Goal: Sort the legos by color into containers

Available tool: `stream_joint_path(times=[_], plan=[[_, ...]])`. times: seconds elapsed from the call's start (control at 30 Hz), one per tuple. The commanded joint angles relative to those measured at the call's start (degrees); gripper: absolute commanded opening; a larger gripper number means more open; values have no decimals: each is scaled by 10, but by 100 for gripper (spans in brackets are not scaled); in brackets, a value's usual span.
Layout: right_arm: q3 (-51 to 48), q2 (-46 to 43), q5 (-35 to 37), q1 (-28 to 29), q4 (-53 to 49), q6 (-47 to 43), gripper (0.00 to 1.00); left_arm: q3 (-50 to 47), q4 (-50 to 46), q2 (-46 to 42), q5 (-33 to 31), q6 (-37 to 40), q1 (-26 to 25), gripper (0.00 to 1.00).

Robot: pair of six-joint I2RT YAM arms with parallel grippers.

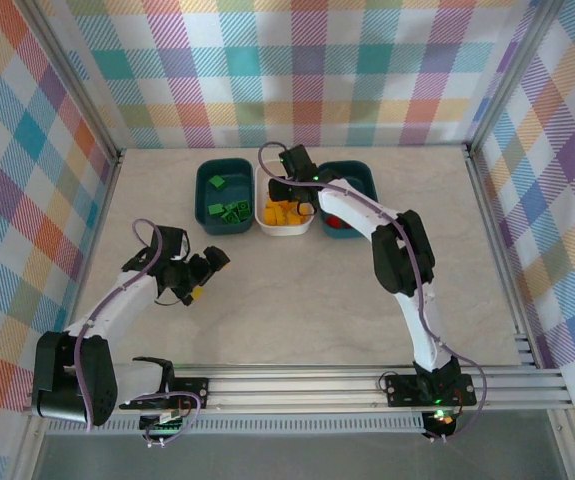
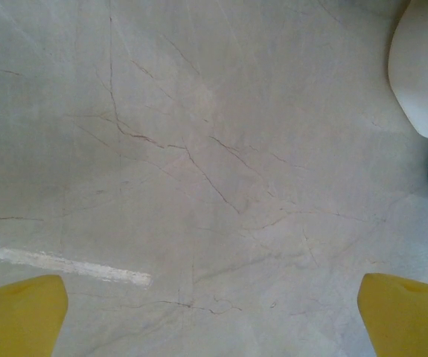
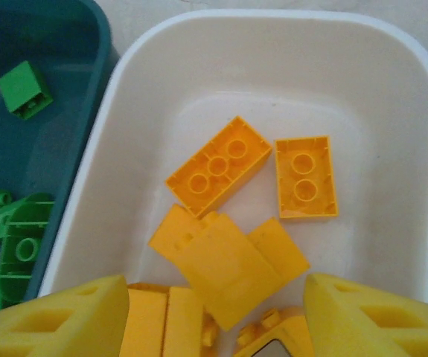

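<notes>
I see plaid walls (image 1: 27,150) closing in the marble-look table (image 1: 297,310) on three sides, with an aluminium rail (image 1: 307,385) along the near edge where both arms are bolted.

The right arm (image 1: 397,250) stretches up and left across the table. In my top view its forearm lies over the right dark teal bin (image 1: 367,180) and hides much of that bin's inside, so I can just make out something red (image 1: 335,221) there. The left arm (image 1: 117,305) is bent low on the left side, well apart from the bins.

The three bins stand side by side at the far end. The left dark teal bin (image 1: 203,195) holds the green bricks (image 1: 229,210), and the white bin (image 1: 285,232) in the middle holds the orange-yellow bricks (image 1: 282,214).

The right gripper (image 1: 287,190) hangs over the white bin. On its wrist camera the yellow fingers (image 3: 57,320) stand apart with nothing pinched between them. Below them orange-yellow bricks (image 3: 217,167) lie loose on the bin floor, some studs up and some tilted on each other.

The left gripper (image 1: 210,277) hovers over bare table, its fingers (image 2: 20,316) spread wide and empty. A corner of the white bin shows at the edge of its wrist camera.
</notes>
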Motion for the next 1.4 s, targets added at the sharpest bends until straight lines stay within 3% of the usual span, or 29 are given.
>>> stream_joint_path(times=[0.0,0.17,0.27,0.3,0.37,0.43,0.53,0.63,0.7,0.77,0.87,0.9,1.0,1.07,1.13,1.2,1.37], plan=[[-39,-81,-12,6,20,-18,65,18,-22,-19,5,11,3,100],[-171,-213,-14,19,82,-27,71,64,-36,-46,2,42,2,100],[-283,-334,-40,40,141,-56,81,123,-60,-93,-46,79,-10,100],[-320,-375,-55,49,163,-78,99,148,-76,-114,-93,87,-24,100],[-394,-452,-64,81,200,-127,100,181,-113,-151,-236,65,-61,100],[-502,-524,-59,109,306,-162,100,167,-108,-206,-354,19,-91,100],[-641,-579,-35,114,480,-182,100,88,4,-271,-375,4,-95,100],[-670,-612,90,111,448,-137,100,44,55,-270,-432,-22,-95,100],[-678,-625,128,99,419,-148,100,29,93,-249,-458,20,-95,100],[-703,-636,140,68,425,-148,100,12,168,-230,-471,116,-95,100],[-757,-656,136,7,480,-179,100,-26,303,-185,-547,293,-93,100],[-774,-661,129,-18,501,-196,100,-46,371,-159,-551,354,-82,100],[-808,-643,126,-101,542,-256,100,-106,517,-84,-441,479,-39,100],[-822,-626,111,-148,547,-265,100,-117,558,-19,-440,476,-30,100],[-836,-615,52,-185,533,-302,100,-134,598,39,-412,482,-19,100],[-852,-593,31,-208,540,-330,100,-128,573,52,-402,427,-2,100],[-888,-574,-22,-255,578,-277,100,-186,744,146,-340,364,69,100]])
